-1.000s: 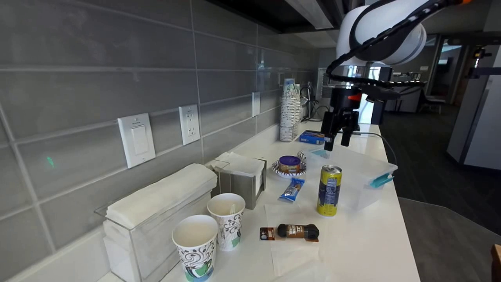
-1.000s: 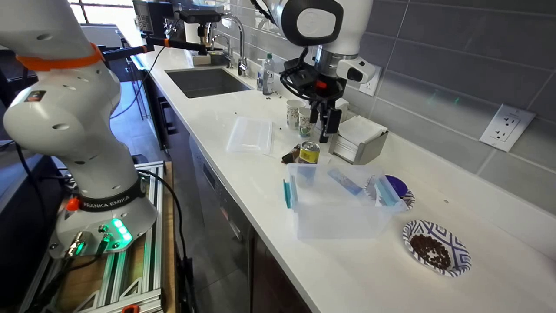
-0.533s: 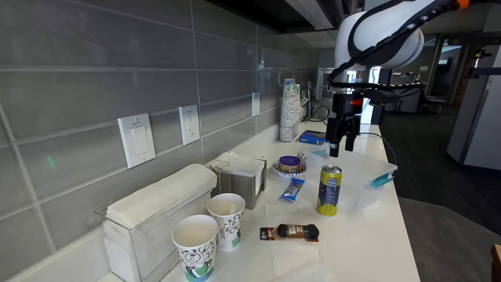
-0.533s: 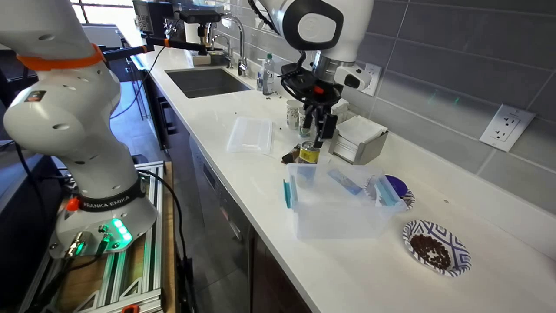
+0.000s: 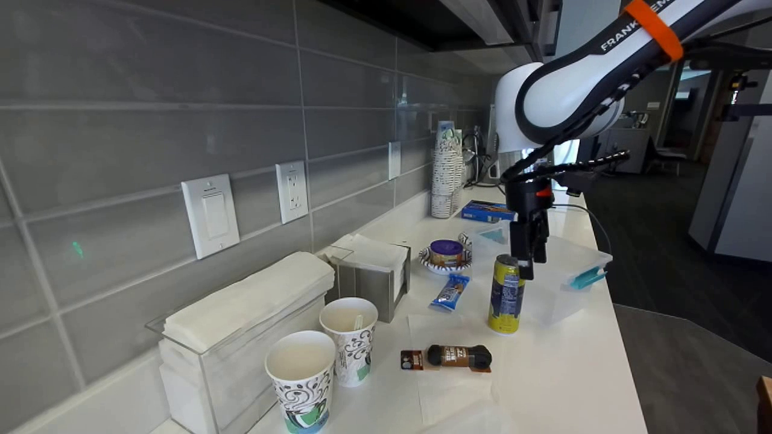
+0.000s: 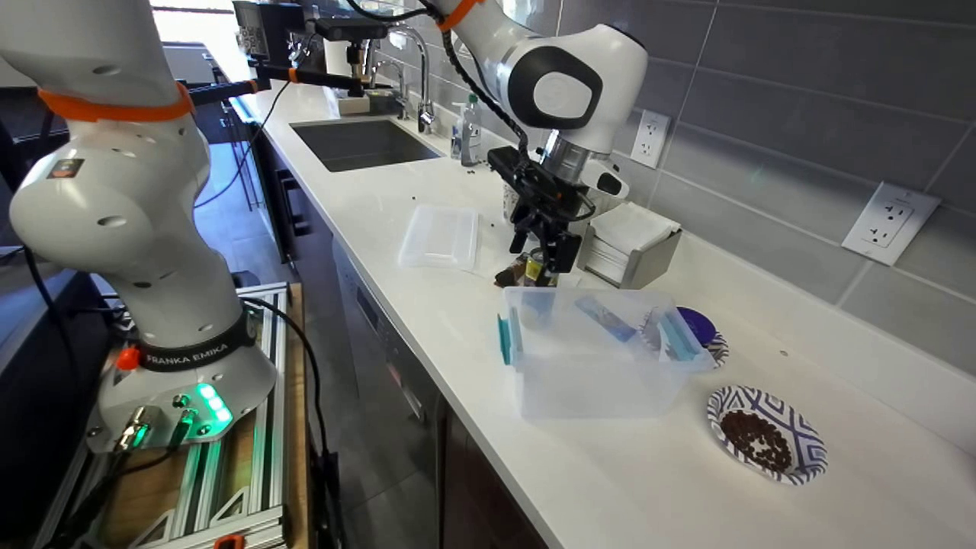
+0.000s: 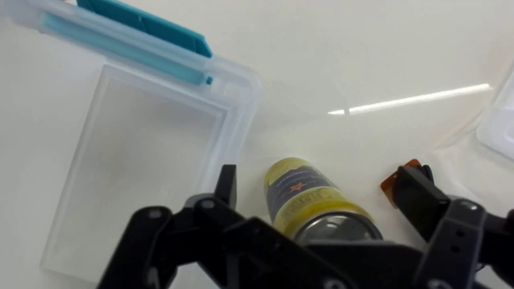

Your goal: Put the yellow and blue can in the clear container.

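Straddling can (image 7: 299,190), tool (image 7: 323,186) is hanging parted, gripping nothing, likely for squeezing it from both sides | can is standing upright on worktop (image 6: 640,480), outside and just beside container (image 6: 595,393) | container is sitting uncovered, seemingly for receiving can.

"FRANKA EMIKA" on base band (image 6: 198,355); "FRANK" on arm (image 5: 594,75).

This is a kitchen, and it has the look of an office one: there's the sink (image 6: 362,146), the tall curved faucet (image 6: 425,116) arching beside it, grey wall tiles (image 6: 808,84) running along behind the white tabletop (image 6: 648,473). Now the break-room signs: paper cups (image 5: 446,175) in a high stack, napkins (image 5: 369,250) in a holder (image 5: 365,290), and out past them a chair (image 5: 668,155) on dark flooring (image 5: 669,241).
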Motion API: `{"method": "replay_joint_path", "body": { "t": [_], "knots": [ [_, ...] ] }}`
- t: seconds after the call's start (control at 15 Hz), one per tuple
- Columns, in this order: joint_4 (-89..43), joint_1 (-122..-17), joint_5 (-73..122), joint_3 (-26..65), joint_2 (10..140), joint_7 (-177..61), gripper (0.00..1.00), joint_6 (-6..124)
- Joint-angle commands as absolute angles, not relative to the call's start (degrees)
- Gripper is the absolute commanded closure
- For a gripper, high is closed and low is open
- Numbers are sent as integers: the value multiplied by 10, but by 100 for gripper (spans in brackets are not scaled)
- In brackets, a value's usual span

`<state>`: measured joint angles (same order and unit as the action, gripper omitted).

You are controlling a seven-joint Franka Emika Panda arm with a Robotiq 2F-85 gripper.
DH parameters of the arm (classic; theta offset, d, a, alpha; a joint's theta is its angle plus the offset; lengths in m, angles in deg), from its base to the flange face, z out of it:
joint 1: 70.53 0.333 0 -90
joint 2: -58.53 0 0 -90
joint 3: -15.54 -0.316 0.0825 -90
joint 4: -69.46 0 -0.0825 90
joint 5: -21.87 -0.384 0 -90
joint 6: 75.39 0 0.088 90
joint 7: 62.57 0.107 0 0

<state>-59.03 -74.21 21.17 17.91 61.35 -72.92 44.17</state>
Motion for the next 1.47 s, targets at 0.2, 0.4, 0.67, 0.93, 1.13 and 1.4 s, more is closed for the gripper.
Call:
{"method": "replay_joint_path", "body": {
  "t": [0.2, 0.4, 0.67, 0.93, 1.13, 1.4],
  "knots": [
    [-570, -730, 223, 168, 634, -787, 0, 429],
    [-566, -726, 232, 166, 633, -791, 0, 430],
    [-563, -726, 262, 169, 637, -776, 0, 439],
    [-560, -729, 271, 171, 643, -793, 0, 449],
    [-558, -731, 261, 170, 650, -813, 0, 453],
    [-561, -735, 252, 169, 657, -840, 0, 474]
  ]
}}
